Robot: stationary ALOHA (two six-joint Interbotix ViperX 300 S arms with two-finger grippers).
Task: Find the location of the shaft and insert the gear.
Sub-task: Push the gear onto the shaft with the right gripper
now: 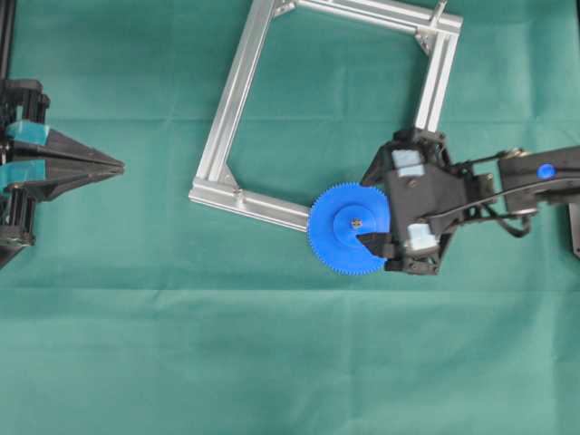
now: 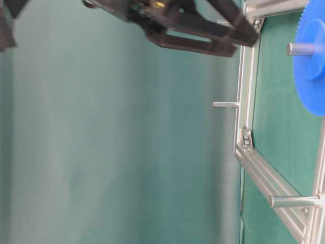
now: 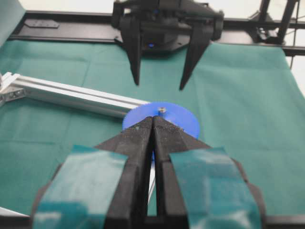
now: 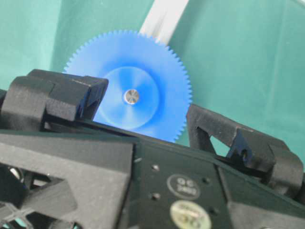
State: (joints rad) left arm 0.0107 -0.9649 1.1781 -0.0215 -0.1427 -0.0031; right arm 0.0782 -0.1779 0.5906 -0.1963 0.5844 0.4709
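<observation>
The blue gear (image 1: 340, 237) lies flat at the near right corner of the aluminium frame. The silvery tip of the shaft (image 1: 356, 220) shows through its centre hole. In the right wrist view the gear (image 4: 157, 67) sits round the shaft (image 4: 131, 96), between the spread fingers. My right gripper (image 1: 372, 210) hovers over the gear's right side, open and holding nothing; its fingers stand apart from the gear in the left wrist view. My left gripper (image 1: 118, 166) rests far to the left, shut and empty, pointing at the gear (image 3: 181, 120) and shaft (image 3: 162, 110).
A square aluminium frame (image 1: 227, 100) lies on the green cloth at the back centre. Three other bare metal pins (image 2: 226, 104) (image 2: 294, 202) stick up from its bars. The gear (image 2: 312, 71) and shaft (image 2: 299, 49) show at the table-level view's edge.
</observation>
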